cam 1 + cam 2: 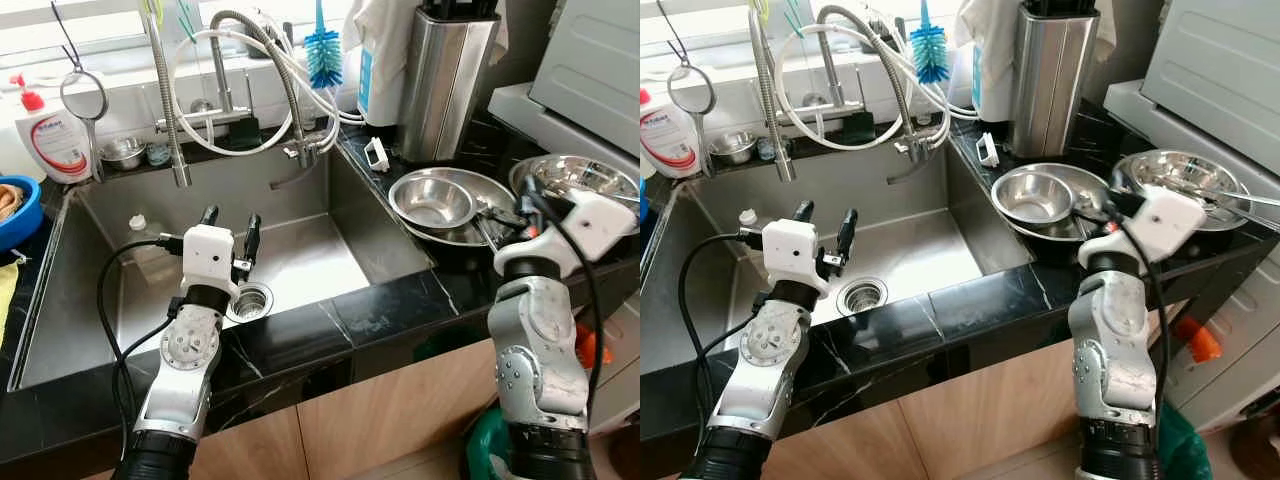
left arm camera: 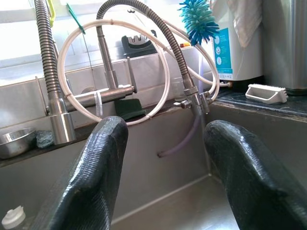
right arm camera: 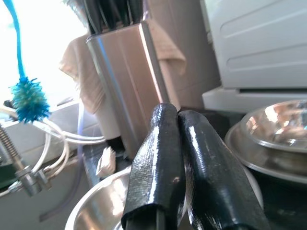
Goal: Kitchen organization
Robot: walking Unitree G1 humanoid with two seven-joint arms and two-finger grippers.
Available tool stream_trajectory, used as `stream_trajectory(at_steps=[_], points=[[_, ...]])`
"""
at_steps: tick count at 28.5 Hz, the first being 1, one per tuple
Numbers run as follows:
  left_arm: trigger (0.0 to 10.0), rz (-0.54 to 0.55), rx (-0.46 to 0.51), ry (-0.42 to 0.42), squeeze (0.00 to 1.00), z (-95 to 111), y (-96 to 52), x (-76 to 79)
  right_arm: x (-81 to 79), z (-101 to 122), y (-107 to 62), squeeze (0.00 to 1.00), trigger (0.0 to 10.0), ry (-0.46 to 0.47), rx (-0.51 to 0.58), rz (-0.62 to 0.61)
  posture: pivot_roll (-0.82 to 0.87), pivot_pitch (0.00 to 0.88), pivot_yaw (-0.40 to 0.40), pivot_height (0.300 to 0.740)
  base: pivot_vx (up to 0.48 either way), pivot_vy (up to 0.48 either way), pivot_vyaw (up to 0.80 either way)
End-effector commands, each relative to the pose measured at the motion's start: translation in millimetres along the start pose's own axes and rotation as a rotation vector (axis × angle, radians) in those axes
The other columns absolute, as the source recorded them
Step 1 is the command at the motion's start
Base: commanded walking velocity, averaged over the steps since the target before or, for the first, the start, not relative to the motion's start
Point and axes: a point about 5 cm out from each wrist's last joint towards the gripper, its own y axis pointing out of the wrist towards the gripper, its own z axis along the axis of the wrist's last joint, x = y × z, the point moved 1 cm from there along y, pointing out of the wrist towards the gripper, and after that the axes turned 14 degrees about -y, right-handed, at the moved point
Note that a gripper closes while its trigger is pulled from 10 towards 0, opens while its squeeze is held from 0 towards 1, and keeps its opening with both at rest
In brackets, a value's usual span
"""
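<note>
Steel bowls, shiny and round, are the things to organise here, I judge: one small steel bowl (image 1: 432, 203) sits inside a wider shallow steel dish (image 1: 487, 190), just to the right of the stainless steel sink (image 1: 300, 255), on the black marble counter (image 1: 370, 320). A second wide steel bowl (image 1: 585, 180) stands further right of the sink, beside the first stack. They are nested probably to save room on the narrow counter.

The right gripper (image 1: 505, 217) is at the near rim of the stacked bowls, right of the sink, and its two black fingers (image 3: 165, 158) are pressed together with nothing between them. Perhaps it is placed so to push or hook the rim, but this is only my guess.

The left gripper (image 1: 230, 232) hangs over the sink basin, high above the round drain (image 1: 249, 299), with its fingers spread apart and empty. It points toward the curved spring tap (image 2: 144, 28) at the back of the sink, and seems to wait there.
</note>
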Motion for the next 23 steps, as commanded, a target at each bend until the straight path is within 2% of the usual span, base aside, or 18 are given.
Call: stream_trajectory(at_steps=[1, 2, 5, 7, 12, 13, 15, 16, 22, 23], points=[[10.0, 0.001, 0.008, 0.006, 0.00, 1.6, 0.1, -0.9, -3.0, 0.7, -2.4, 1.00, 10.0, -0.013, -0.001, 0.021, -0.12, 0.000, 0.066, 0.740, 0.000, 0.000, 0.00], [10.0, 0.001, 0.008, 0.006, 0.00, 1.6, 0.0, -0.8, -4.0, 0.9, -2.9, 1.00, 10.0, -0.022, 0.000, 0.026, -0.12, 0.000, 0.066, 0.740, 0.000, 0.000, 0.00], [10.0, 0.006, 0.005, 0.006, 0.00, 1.0, -1.0, -2.2, -11.6, 0.1, -15.8, 1.00, 10.0, -0.146, 0.031, 0.094, -0.11, 0.000, 0.061, 0.740, 0.000, 0.000, 0.00], [10.0, 0.007, 0.005, 0.006, 0.00, 1.0, -1.3, -2.5, -11.3, -0.2, -18.0, 1.00, 10.0, -0.150, 0.032, 0.097, -0.12, 0.000, 0.061, 0.740, 0.000, 0.000, 0.00], [10.0, 0.006, -0.006, 0.002, 0.00, -2.3, -3.5, -1.6, 0.4, -2.1, -34.3, 1.00, 10.0, -0.263, 0.044, 0.102, -0.12, 0.000, 0.061, 0.740, 0.000, 0.000, 0.00], [10.0, 0.005, -0.007, 0.002, 0.00, -2.4, -3.5, -1.4, 3.1, -1.7, -36.8, 0.43, 10.0, -0.265, 0.045, 0.093, -0.12, 0.000, 0.061, 0.740, 0.000, 0.000, 0.00], [10.0, 0.005, -0.007, 0.000, 0.00, -2.6, -3.6, -1.4, 6.5, -2.1, -41.0, 0.43, 10.0, -0.266, 0.038, 0.086, -0.13, 0.000, 0.060, 0.740, 0.000, 0.000, 0.00], [10.0, 0.003, -0.008, -0.002, 0.00, -2.8, -3.5, -1.1, 8.3, -3.2, -44.3, 0.00, 10.0, -0.280, 0.032, 0.090, -0.13, 0.000, 0.061, 0.740, 0.000, 0.000, 0.00], [10.0, -0.008, -0.011, -0.006, 0.00, -4.2, -3.5, 1.8, 13.3, -11.3, -61.5, 0.00, 10.0, -0.329, -0.011, 0.128, -0.13, 0.000, 0.061, 0.740, 0.000, 0.000, 0.00], [10.0, -0.011, -0.011, -0.006, 0.00, -4.2, -3.6, 2.1, 13.4, -18.0, -69.9, 0.00, 10.0, -0.346, -0.041, 0.152, -0.13, 0.000, 0.061, 0.740, 0.000, 0.000, 0.00]])
